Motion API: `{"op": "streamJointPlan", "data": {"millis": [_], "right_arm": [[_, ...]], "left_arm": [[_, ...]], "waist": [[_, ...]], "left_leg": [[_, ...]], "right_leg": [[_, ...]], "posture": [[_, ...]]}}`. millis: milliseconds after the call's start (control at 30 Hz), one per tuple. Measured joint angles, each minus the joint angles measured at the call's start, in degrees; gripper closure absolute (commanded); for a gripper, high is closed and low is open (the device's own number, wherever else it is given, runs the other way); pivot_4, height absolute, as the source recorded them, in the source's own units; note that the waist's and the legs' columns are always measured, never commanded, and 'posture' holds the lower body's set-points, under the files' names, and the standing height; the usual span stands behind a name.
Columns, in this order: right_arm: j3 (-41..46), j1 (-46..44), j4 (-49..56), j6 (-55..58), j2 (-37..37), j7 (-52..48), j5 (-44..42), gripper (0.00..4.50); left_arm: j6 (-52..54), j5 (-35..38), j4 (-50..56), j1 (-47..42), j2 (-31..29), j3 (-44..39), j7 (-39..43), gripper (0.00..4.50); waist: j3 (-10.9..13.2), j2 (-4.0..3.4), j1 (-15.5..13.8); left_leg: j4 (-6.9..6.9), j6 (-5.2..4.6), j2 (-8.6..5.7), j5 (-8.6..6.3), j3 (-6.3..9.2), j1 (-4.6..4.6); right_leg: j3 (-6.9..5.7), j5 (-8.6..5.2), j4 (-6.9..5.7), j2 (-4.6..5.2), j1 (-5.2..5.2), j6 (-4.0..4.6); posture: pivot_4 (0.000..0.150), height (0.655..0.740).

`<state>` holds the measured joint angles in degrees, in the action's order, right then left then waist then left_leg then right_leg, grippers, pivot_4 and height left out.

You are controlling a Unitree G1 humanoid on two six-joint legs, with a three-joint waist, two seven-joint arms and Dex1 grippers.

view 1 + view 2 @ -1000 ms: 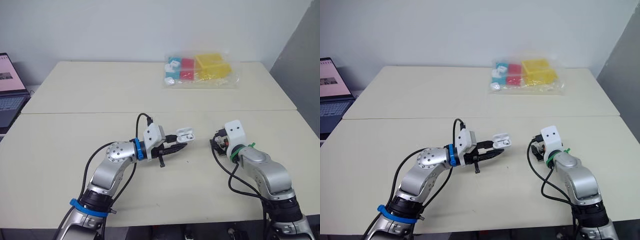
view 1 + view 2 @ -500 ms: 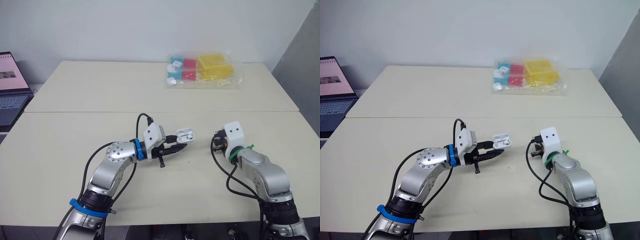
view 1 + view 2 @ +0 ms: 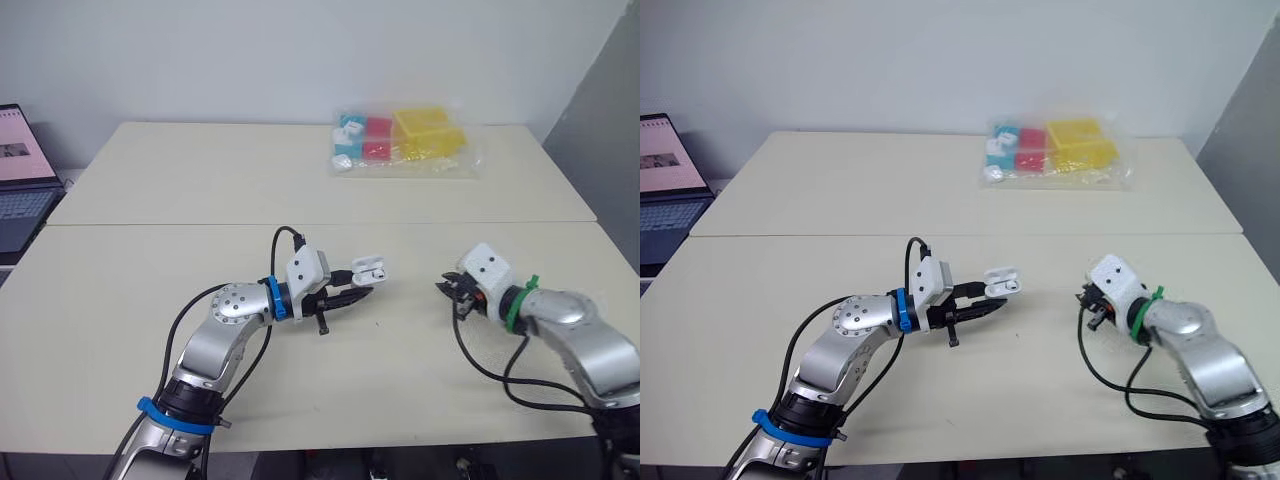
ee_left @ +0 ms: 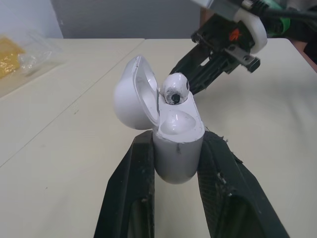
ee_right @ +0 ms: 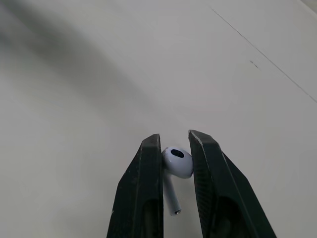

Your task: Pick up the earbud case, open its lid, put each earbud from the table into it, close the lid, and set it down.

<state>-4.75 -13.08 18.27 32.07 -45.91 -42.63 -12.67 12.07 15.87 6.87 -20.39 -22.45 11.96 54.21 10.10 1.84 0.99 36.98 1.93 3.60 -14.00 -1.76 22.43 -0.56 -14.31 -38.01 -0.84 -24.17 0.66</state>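
Though barely parted, right claw (image 5: 174, 139) pinches earbud (image 5: 177, 162)

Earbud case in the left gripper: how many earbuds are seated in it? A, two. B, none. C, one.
C: the open case, clamped by the left gripper, has one earbud seated and the slot beside it empty. The second earbud is pinched in the jaws of the right gripper.
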Motion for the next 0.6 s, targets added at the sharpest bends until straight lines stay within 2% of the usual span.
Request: {"op": "streamJointPlan", "data": {"millis": [167, 267, 600], "right_arm": [[-2.71, 0.06, -6.99, -11.05, -10.83, -22.45, -2.24, 4.07], [-5.57, -1.81, -13.47, -18.86, -12.6, -31.18, -0.71, 4.07], [-10.62, -8.15, -25.02, -27.89, -11.29, -40.21, 4.99, 4.07]], "left_arm": [[0.26, 0.01, 0.98, 0.21, -1.05, -0.09, 0.15, 3.69], [0.57, 0.04, 2.3, 0.42, -1.93, -0.35, 0.08, 3.69], [2.49, 0.17, 4.59, 1.78, -2.89, -0.61, -0.37, 3.69]], "waist": [[0.01, -0.01, -0.02], [0.03, 0.02, 0.2], [0.03, 0.01, 0.43]], "left_leg": [[0.04, 0.0, -0.03, 0.0, -0.03, -0.02], [0.04, 0.0, -0.03, 0.0, -0.09, -0.11], [0.03, 0.01, -0.01, 0.01, -0.09, -0.17]], "right_leg": [[0.02, 0.0, 0.02, 0.04, 0.04, 0.0], [0.09, 0.0, -0.02, 0.04, 0.06, 0.0], [0.09, 0.0, -0.09, 0.03, 0.08, 0.01]], "posture": [[0.15, 0.74], [0.15, 0.74], [0.15, 0.74]]}}
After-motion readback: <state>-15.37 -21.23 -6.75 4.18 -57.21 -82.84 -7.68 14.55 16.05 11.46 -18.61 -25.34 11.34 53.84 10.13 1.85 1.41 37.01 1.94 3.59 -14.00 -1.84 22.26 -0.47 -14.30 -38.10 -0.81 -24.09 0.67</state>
